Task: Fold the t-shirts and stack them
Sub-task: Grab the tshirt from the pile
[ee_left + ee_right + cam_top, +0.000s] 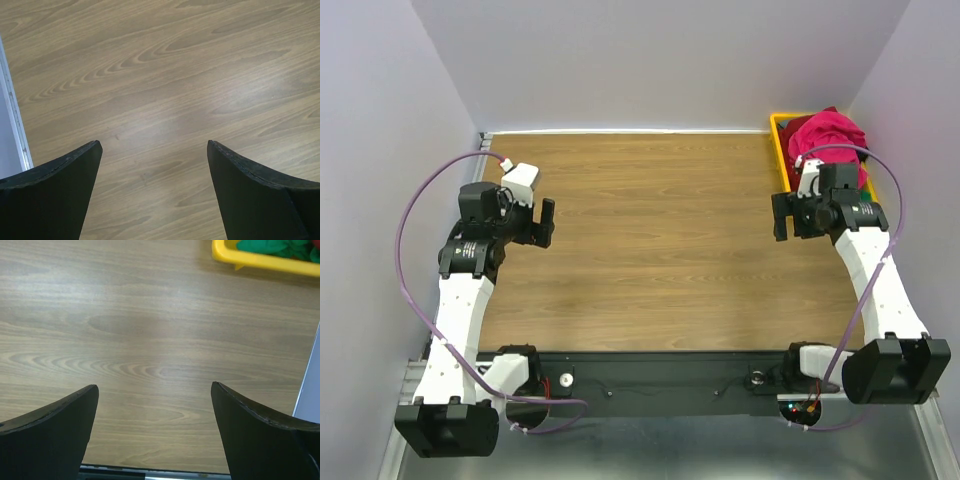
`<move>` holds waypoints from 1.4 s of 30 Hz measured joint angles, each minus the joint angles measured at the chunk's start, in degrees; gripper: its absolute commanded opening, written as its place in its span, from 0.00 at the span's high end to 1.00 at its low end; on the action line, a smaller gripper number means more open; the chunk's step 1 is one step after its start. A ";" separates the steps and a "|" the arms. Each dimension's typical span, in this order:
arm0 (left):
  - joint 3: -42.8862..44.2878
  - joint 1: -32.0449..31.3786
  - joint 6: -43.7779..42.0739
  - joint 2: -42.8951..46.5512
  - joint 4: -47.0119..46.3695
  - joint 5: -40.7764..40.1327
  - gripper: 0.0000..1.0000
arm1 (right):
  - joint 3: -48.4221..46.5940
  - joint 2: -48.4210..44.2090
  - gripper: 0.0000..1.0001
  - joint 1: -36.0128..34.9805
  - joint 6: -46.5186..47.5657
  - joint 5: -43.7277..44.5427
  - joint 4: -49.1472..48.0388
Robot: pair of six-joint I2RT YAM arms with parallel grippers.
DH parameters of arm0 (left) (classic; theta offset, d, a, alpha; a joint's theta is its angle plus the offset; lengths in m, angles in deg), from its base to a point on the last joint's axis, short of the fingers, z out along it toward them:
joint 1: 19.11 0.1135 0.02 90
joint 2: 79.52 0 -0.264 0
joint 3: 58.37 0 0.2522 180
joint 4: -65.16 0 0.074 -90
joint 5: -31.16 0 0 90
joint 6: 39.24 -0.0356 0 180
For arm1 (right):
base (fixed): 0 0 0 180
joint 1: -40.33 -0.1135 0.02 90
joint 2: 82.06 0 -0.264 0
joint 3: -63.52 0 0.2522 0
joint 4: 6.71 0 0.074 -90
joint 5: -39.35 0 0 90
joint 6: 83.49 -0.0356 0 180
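Top external view has the wooden surface (660, 240) with both arms reaching out over it from the near edge. All the laundry I can see is in the yellow bin (779, 140), which sits in the far right corner against the walls. A crimson t-shirt (828, 133) is heaped in there, all bunched up and mounding above the rim.

The right hand (786, 216) hangs above the wood just in front of the bin, on its near side, and isn't touching the bin or the cloth. Its fingers are spread wide with just wood grain showing between them. The right wrist view catches a corner of the bin at the top right, and there's a green t-shirt (270, 245) crumpled inside it too. There's a sliver of red next to the green, but too little of it shows to say which shirt that is.

The left hand (538, 224) is over on the far left side of the surface, well apart from the bin. Its fingers are spread wide as well, and the left wrist view just shows wood between them, plus a pale edge strip (12, 100) where the surface meets the wall.
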 measured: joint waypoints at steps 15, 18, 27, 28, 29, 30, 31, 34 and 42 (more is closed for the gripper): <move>3.89 -0.02 5.38 -5.38 -4.33 0.33 0.01 | -23.04 23.54 0.00 3.72 -0.42 -0.28 -4.42; 4.02 -0.02 6.82 -6.71 -5.29 0.55 0.01 | -30.40 32.26 0.00 7.28 -0.66 -0.76 -5.88; 3.80 -0.02 8.90 -9.27 -5.90 1.75 0.01 | -53.33 54.40 0.00 12.81 -0.87 7.23 -7.89; 3.80 -0.02 8.87 -9.60 -5.84 1.79 0.01 | -54.53 55.60 0.00 12.81 -0.92 7.85 -8.35; 3.78 -0.02 8.87 -9.90 -5.77 1.79 0.01 | -55.95 56.98 0.00 12.79 -0.92 8.46 -8.17; 3.69 -0.02 8.85 -10.36 -5.75 1.79 0.01 | -57.53 58.25 0.00 12.76 -0.92 8.83 -8.11; 3.50 -0.02 8.83 -10.64 -5.77 1.77 0.01 | -59.28 59.63 0.00 12.76 -0.92 9.07 -8.20; 2.95 -0.02 8.74 -11.39 -5.27 1.57 0.01 | -62.31 62.49 0.01 12.76 -1.07 9.77 -8.85; 2.95 0.00 7.80 -12.57 -4.24 0.68 0.01 | -63.87 65.90 0.82 12.79 -1.49 9.62 -9.01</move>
